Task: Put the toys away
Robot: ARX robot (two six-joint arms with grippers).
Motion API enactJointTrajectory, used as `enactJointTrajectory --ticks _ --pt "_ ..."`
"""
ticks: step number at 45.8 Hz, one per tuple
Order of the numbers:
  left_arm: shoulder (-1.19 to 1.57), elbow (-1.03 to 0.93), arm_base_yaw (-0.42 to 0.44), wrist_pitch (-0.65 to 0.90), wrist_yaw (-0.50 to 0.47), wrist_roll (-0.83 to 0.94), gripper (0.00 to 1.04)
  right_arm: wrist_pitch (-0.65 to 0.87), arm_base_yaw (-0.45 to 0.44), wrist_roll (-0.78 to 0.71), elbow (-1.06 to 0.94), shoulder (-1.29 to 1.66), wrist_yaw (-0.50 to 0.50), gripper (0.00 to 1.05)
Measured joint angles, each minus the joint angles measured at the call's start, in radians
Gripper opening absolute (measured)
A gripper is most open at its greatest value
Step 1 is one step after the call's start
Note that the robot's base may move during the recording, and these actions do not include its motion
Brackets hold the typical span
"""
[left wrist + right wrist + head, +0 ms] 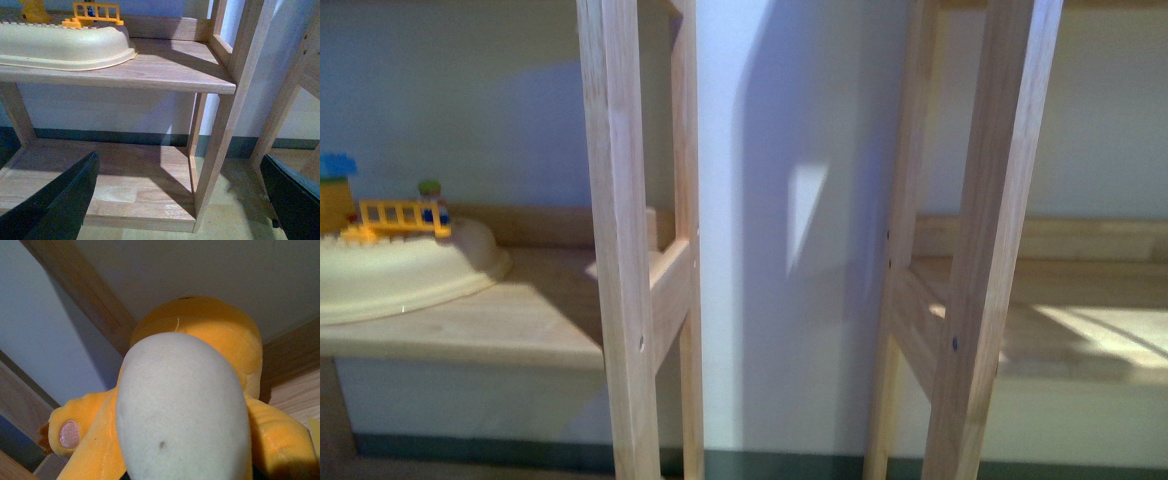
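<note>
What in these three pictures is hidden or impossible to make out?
- Right gripper: in the right wrist view the plush toy fills the middle of the frame, so only dark bits of the fingertips show; whether they grip it is unclear.
- Plush toy's face: hidden; only its pale belly, orange limbs and rounded orange head show.
- Both arms: absent from the front view.
- Cream block base: cut off by the front view's left edge.
- Left gripper: only dark finger edges show, wide apart.

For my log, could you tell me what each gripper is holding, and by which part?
The left gripper is open and empty. The plush toy fills the middle of the right wrist view, apparently held, but most of the fingers and the grasp point are hidden.
</note>
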Motion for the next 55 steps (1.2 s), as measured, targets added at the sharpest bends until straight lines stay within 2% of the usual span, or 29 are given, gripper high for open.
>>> enactJointTrajectory --ticks 29,55 --pt "0.0 0.0 0.0 0.0 0.0 0.0 0.98 -0.048 -0.023 -0.024 0.183 0.138 -0.065 0.09" --pt "0.0 0.0 0.0 0.0 0.0 0.0 0.98 -0.041 0.002 -0.024 0.219 0.174 -0.079 0.09"
